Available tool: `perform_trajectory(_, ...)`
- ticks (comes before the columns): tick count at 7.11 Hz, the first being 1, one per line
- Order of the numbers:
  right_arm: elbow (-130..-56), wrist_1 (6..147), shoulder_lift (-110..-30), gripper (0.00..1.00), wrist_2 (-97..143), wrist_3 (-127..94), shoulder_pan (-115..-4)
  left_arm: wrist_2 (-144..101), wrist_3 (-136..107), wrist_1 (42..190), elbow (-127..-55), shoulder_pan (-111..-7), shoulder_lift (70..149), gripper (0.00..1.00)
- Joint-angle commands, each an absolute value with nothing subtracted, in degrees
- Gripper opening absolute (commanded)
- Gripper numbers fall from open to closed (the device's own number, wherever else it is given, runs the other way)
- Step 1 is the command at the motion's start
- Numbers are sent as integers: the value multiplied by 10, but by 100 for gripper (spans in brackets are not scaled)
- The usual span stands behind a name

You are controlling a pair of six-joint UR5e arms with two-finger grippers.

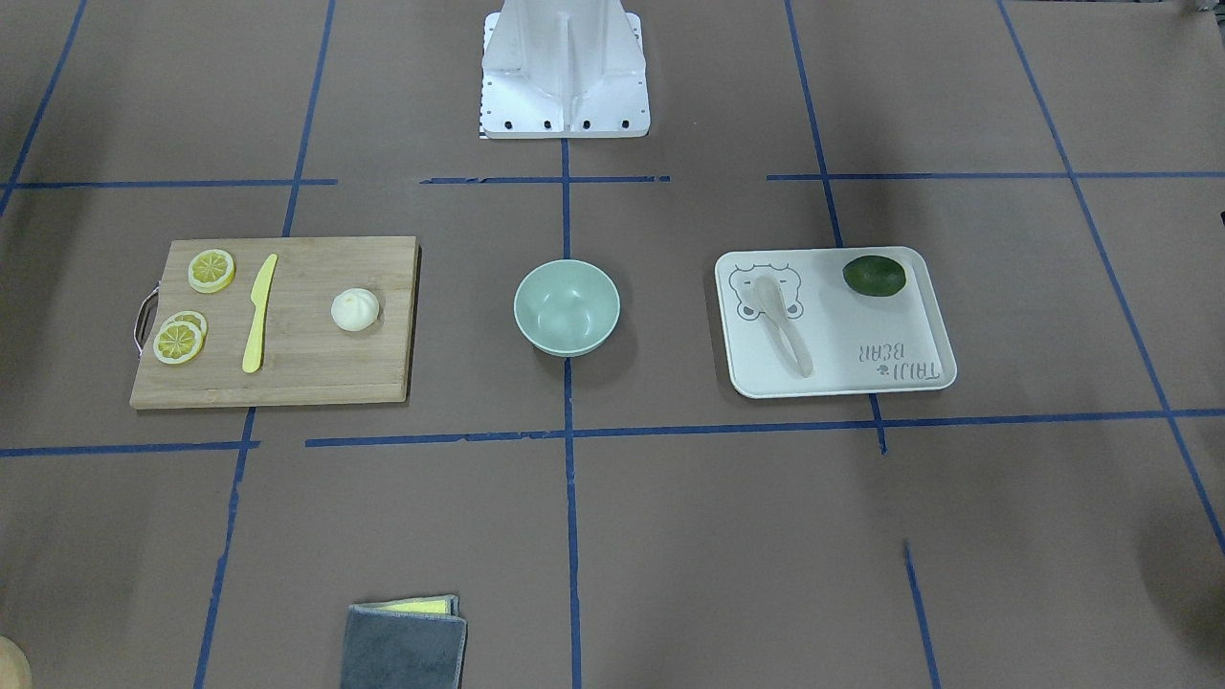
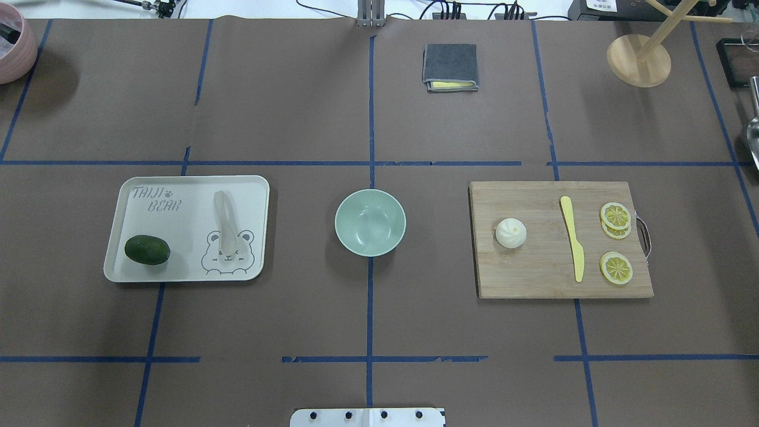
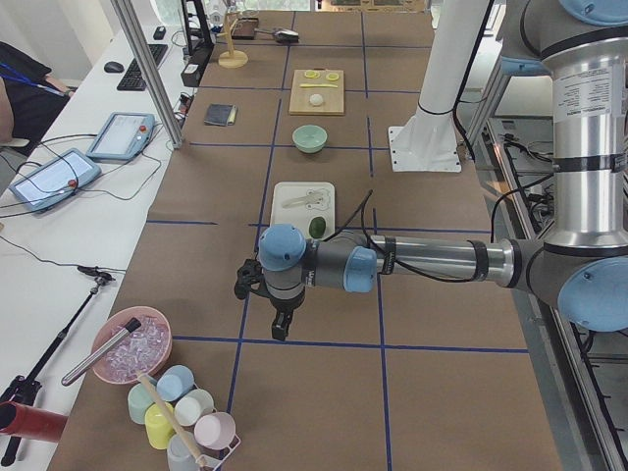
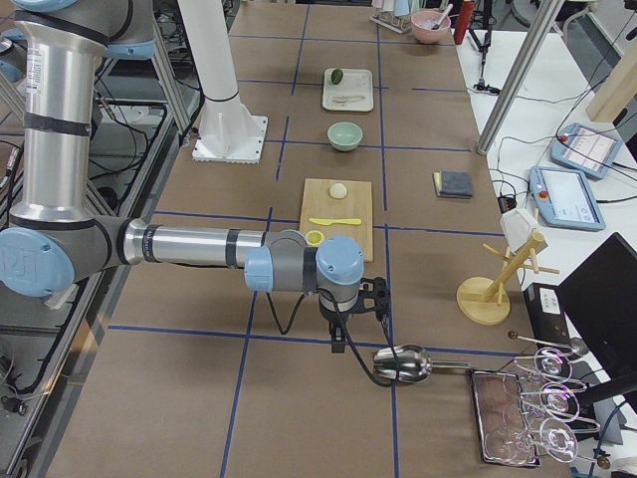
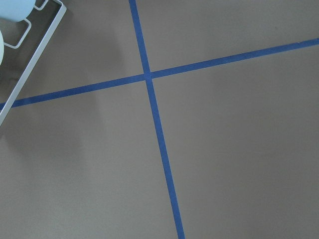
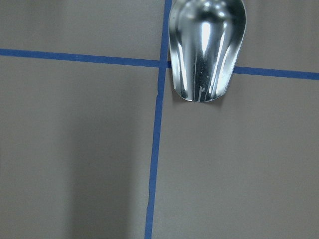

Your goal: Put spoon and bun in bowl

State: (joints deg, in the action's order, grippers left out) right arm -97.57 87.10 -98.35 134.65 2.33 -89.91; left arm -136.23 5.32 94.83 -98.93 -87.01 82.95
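Note:
The cream-white spoon [image 1: 783, 325] lies on the whitish bear tray [image 1: 909, 316], on my left side in the overhead view [image 2: 224, 225]. The white pleated bun [image 1: 355, 310] sits on the wooden cutting board [image 1: 306, 373], on my right side [image 2: 510, 232]. The mint-green bowl [image 1: 567, 307] stands empty between them at the table's middle [image 2: 370, 222]. My left gripper [image 3: 283, 329] hangs over bare table well short of the tray. My right gripper [image 4: 341, 344] hangs beyond the board beside a metal scoop. Both are open.
A yellow knife [image 2: 573, 238] and lemon slices [image 2: 615, 214] lie on the board. A dark green fruit [image 2: 147, 249] lies on the tray. A folded grey cloth [image 2: 450, 66], a wooden stand [image 2: 638, 59], a metal scoop [image 4: 402, 363] and a cup rack [image 3: 182, 412] sit at the edges.

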Motion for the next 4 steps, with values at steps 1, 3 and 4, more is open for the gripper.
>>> perform_trajectory(1,-976,871,-983,100,1347,19,-899,-1345,56,949,-993,-870,830,100)
perform_trajectory(3,-976,850,-982,100,1347,19,-899,-1332,56,949,-1011,-870,830,100)
perform_trajectory(4,-976,802,-983,100,1349,19,-899,-1332,56,954,-1011,-870,831,100)
